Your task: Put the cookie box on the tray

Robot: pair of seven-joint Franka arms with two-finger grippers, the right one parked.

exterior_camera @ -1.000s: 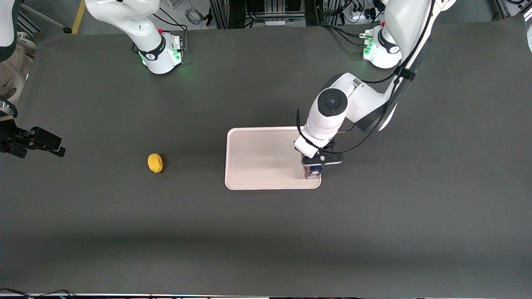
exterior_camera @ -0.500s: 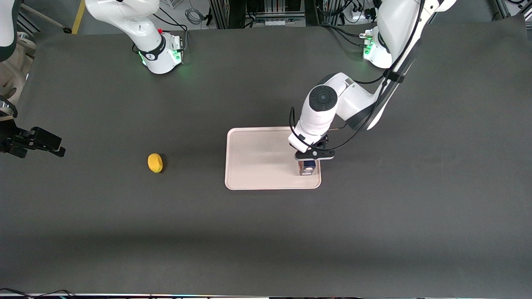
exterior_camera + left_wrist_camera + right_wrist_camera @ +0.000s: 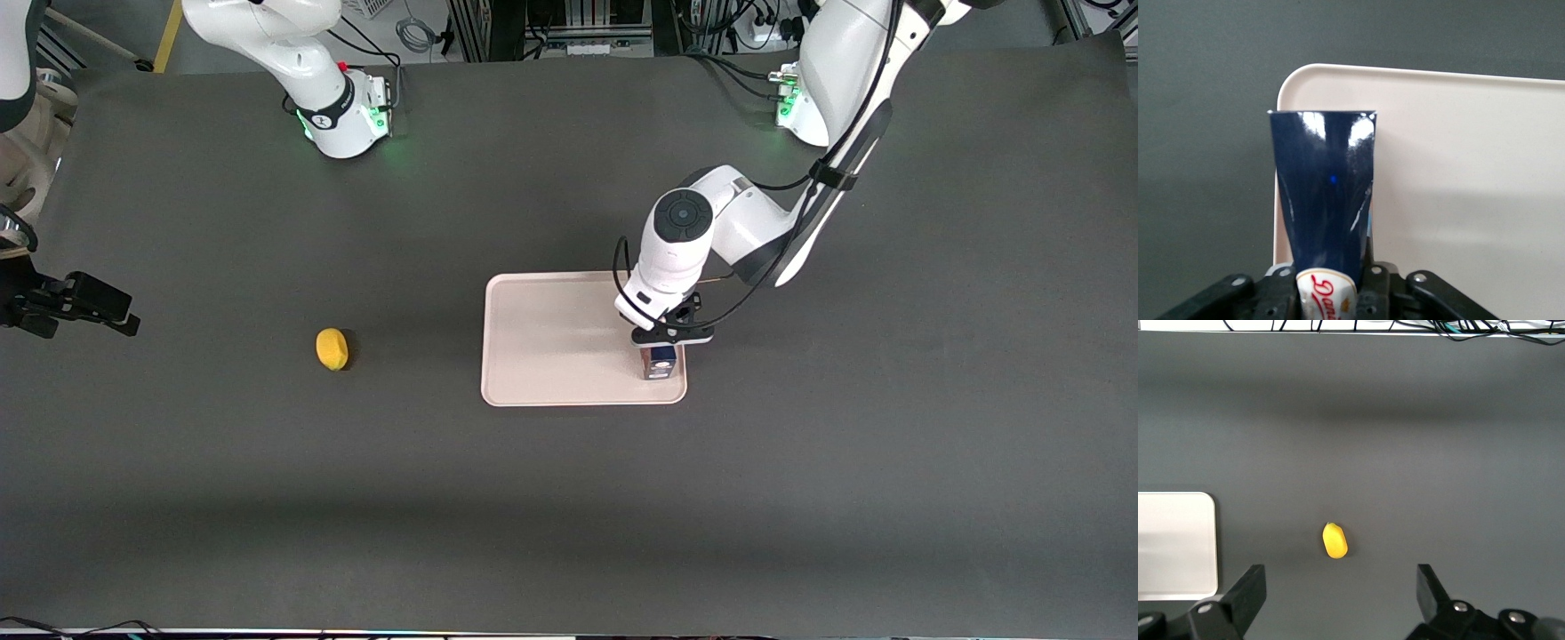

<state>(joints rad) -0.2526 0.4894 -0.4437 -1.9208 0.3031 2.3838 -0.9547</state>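
The cookie box (image 3: 661,363) is a dark navy carton held upright over the pinkish-white tray (image 3: 551,338), at the tray's corner nearest the front camera, toward the working arm's end. My gripper (image 3: 671,338) comes down from above and is shut on the box's upper end. In the left wrist view the box (image 3: 1325,200) runs down from the gripper (image 3: 1328,293) to the tray (image 3: 1458,167), just inside its rounded corner, with the white-red logo showing between the fingers. Whether the box's bottom rests on the tray I cannot tell.
A small yellow lump (image 3: 332,348) lies on the dark table mat toward the parked arm's end, apart from the tray. The right wrist view shows the lump (image 3: 1335,541) and one tray edge (image 3: 1175,543).
My gripper has carried the cookie box a little inward from the tray's rim, toward the parked arm's end, and the arm's elbow has swung the same way.
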